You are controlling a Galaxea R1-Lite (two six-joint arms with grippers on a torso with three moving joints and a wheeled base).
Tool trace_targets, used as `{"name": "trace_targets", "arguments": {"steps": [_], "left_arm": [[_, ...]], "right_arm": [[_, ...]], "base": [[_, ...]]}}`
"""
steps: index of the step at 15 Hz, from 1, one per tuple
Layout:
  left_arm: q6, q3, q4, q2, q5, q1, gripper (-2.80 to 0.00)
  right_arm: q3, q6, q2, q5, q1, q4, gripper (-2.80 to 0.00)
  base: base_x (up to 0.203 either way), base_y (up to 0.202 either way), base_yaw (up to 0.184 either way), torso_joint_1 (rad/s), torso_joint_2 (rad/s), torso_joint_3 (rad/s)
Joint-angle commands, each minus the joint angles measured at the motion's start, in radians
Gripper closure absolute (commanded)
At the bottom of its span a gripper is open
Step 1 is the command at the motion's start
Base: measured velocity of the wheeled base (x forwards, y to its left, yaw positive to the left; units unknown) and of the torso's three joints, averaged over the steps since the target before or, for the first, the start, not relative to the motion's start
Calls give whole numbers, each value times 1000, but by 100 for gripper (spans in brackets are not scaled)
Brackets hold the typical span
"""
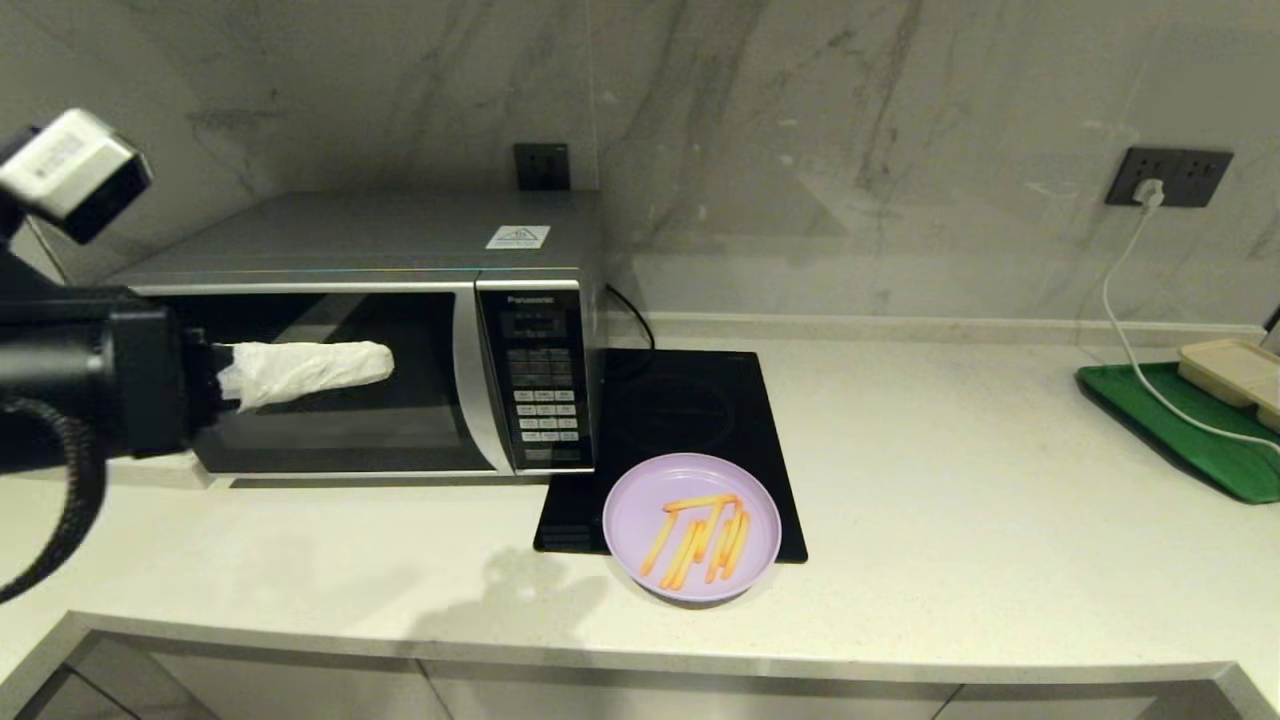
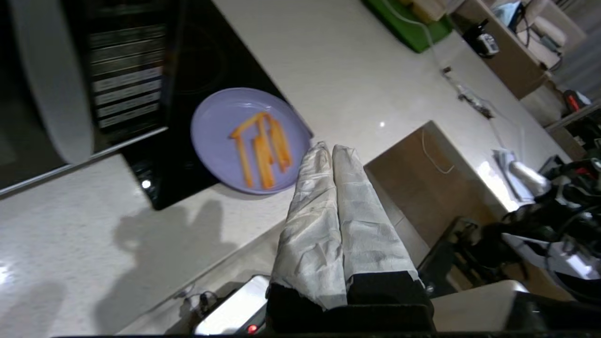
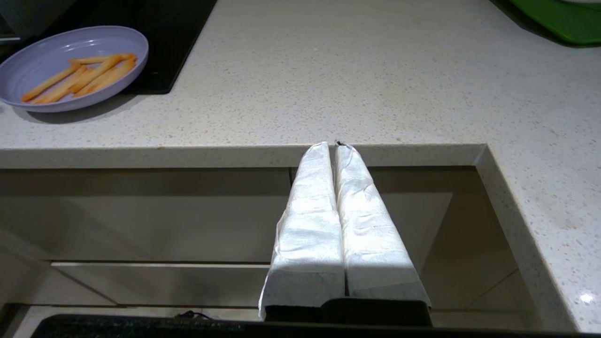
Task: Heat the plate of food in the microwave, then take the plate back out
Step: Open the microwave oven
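The plate of food point(image 1: 692, 527) — a round lilac plate with a few orange fries — rests partly on the front corner of a flat black induction cooktop point(image 1: 690, 420) and partly on the pale speckled surface point(image 1: 950, 500), just beside the microwave point(image 1: 380, 340). The microwave's dark glass door is closed, so the plate likely waits there until the door is opened. The left gripper point(image 1: 375, 362) is raised in front of the door glass, its white-wrapped fingers pressed together and holding nothing, pointing toward the handle strip — probably placed to work the door. The right gripper point(image 3: 335, 146) is parked below the surface's front edge, fingers together and empty. Behind runs a grey marble wall with sockets; a green tray point(image 1: 1180, 425) carrying a beige compartment tray point(image 1: 1235, 372) sits at the far right, a white cable trailing across it.
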Motion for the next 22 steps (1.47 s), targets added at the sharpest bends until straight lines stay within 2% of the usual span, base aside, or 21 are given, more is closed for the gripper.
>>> {"name": "trace_targets", "arguments": {"steps": [1, 2, 3, 4, 5, 7, 9, 11, 13, 18, 20, 22], "left_arm": [[85, 13, 1, 143, -246, 179, 0], [131, 61, 0, 157, -358, 227, 0], [173, 113, -4, 171, -391, 248, -94], [204, 151, -7, 185, -401, 275, -280], [226, 184, -9, 203, -415, 298, -280], [275, 244, -37, 244, -531, 357, -280], [298, 285, -135, 301, -594, 378, -280], [303, 313, -258, 357, -602, 377, -280], [304, 317, -336, 417, -596, 345, -280], [305, 291, -612, 592, -580, 312, -280], [308, 274, -641, 609, -524, 306, -280], [309, 256, -643, 611, -525, 306, -280]], "right_arm": [[0, -1, 1, 0, 0, 1, 0], [0, 0, 1, 0, 0, 2, 0], [0, -1, 1, 0, 0, 1, 0], [0, -1, 1, 0, 0, 2, 0], [0, 1, 1, 0, 0, 1, 0], [0, -1, 1, 0, -1, 2, 0], [0, 0, 1, 0, 0, 2, 0], [0, 1, 1, 0, -1, 2, 0], [0, -1, 1, 0, 0, 1, 0], [0, -1, 1, 0, 0, 1, 0], [0, -1, 1, 0, 0, 1, 0], [0, 1, 1, 0, 0, 1, 0]], "base": [[0, 0, 0, 0, 0, 0], [0, 0, 0, 0, 0, 0], [0, 0, 0, 0, 0, 0], [0, 0, 0, 0, 0, 0], [0, 0, 0, 0, 0, 0], [0, 0, 0, 0, 0, 0], [0, 0, 0, 0, 0, 0], [0, 0, 0, 0, 0, 0], [0, 0, 0, 0, 0, 0], [0, 0, 0, 0, 0, 0], [0, 0, 0, 0, 0, 0], [0, 0, 0, 0, 0, 0]]}}
